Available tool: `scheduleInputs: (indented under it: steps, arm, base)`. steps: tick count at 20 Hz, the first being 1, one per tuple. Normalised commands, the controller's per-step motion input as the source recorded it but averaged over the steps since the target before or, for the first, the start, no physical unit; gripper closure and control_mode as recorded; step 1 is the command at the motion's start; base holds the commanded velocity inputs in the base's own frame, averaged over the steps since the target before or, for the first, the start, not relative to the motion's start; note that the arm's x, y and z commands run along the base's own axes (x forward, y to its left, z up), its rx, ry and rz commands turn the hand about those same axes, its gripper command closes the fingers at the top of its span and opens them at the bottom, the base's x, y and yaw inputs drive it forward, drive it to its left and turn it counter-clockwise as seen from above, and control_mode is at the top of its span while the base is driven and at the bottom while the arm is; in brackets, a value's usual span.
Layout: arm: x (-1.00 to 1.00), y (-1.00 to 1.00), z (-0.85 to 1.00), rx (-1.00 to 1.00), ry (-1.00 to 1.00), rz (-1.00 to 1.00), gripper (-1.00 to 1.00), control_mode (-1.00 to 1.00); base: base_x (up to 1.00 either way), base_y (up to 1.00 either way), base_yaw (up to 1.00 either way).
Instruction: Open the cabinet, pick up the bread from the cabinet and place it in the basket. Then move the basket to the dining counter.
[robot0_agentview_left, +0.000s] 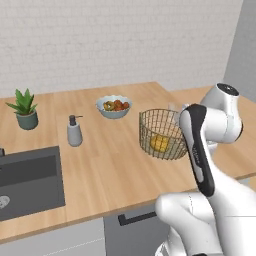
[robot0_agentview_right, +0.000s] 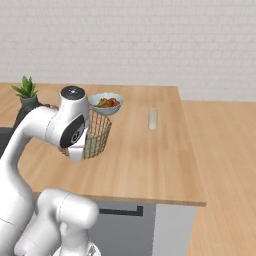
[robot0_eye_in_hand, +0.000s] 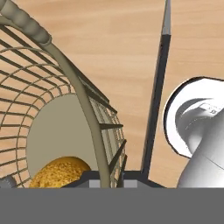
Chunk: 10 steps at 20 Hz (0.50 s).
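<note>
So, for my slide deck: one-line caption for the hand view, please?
Jaws shut on the rim of the round tan-gold wire-mesh basket, with the golden-brown bread roll inside.

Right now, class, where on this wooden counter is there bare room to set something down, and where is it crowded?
Bare wood lies between the soap dispenser and the basket, and along the front edge beside the sink. It is crowded at the basket, where the fruit bowl sits close behind and the arm reaches in.

On the wooden counter (robot0_agentview_left: 115, 165) the basket (robot0_agentview_left: 161, 134) holds the bread (robot0_agentview_left: 160, 143), seemingly tilted, gripped at its rim; behind it sits a fruit bowl (robot0_agentview_left: 114, 106), leftward a soap dispenser (robot0_agentview_left: 74, 131)
</note>
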Motion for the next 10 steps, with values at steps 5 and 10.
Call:
scheduleInputs:
  steps: [5,10]
  arm:
    - [0.97,-0.05,-0.72,0.00,0.01,0.01,1.00,-1.00]
    - [0.83,0.00,-0.98,-0.03,0.09,0.00,1.00,-1.00]
  base:
    - [0.00,0.00,0.00]
    - [0.00,0.00,0.00]
